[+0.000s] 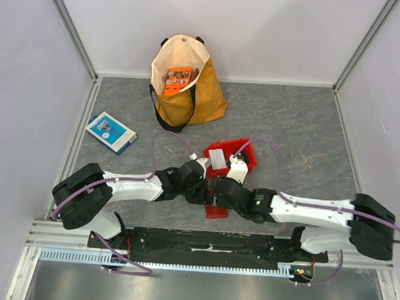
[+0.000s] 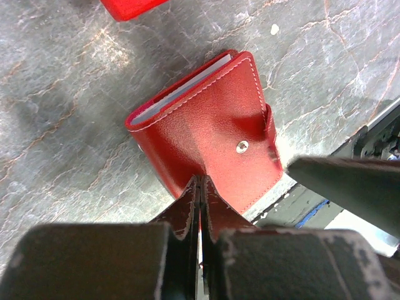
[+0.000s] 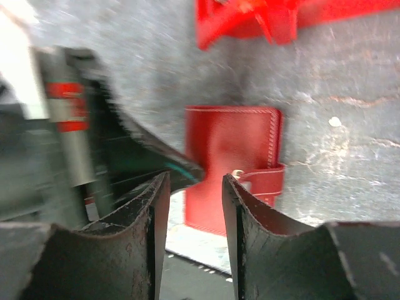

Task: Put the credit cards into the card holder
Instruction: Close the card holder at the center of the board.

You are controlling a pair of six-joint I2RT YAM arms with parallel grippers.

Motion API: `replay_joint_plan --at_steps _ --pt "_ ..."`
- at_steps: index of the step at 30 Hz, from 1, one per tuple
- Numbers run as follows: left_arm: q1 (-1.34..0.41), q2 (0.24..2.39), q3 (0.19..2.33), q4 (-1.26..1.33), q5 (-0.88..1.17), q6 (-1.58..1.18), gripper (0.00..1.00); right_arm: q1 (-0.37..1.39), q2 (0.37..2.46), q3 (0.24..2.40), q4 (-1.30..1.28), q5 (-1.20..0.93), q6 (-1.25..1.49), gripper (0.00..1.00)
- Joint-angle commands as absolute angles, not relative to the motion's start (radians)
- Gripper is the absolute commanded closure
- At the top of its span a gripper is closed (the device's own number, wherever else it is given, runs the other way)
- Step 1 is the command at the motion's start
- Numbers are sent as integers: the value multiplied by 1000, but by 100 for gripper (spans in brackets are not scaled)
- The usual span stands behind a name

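Observation:
The card holder [image 2: 212, 131] is a red folded wallet with its snap tab unfastened, lying on the grey table near the front edge [image 1: 216, 211]. White edges of credit cards [image 2: 181, 87] show in its open side. Another whitish card [image 1: 217, 158] lies in the red bin [image 1: 244, 153]. My left gripper [image 2: 200, 180] is shut with nothing between its jaws, its tips just over the wallet's near edge. My right gripper [image 3: 195, 178] is open and empty, a short way back from the wallet [image 3: 231, 162]. One of its fingers [image 2: 350, 187] reaches into the left wrist view.
A yellow tote bag [image 1: 187, 88] holding an orange packet [image 1: 178, 79] stands at the back. A blue-and-white flat box [image 1: 111, 131] lies at the left. The black base rail [image 1: 208, 242] runs close in front of the wallet. Both arms crowd together over the wallet.

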State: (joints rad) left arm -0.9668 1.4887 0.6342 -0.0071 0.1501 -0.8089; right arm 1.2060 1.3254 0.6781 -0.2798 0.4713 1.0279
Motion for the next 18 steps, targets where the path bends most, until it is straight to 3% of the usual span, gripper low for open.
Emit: replay_joint_plan --at_steps 1,4,8,18 --pt "-983 1463 626 -32 147 -769 98 1197 1132 680 -241 506 986 54" --pt "-983 1462 641 -41 149 -761 98 1180 1045 638 -261 512 979 58" --pt "-983 1460 669 -38 163 -739 97 1144 1012 595 -340 517 1026 82" --pt "-985 1471 707 -21 207 -689 95 1092 979 505 -360 471 1083 93"
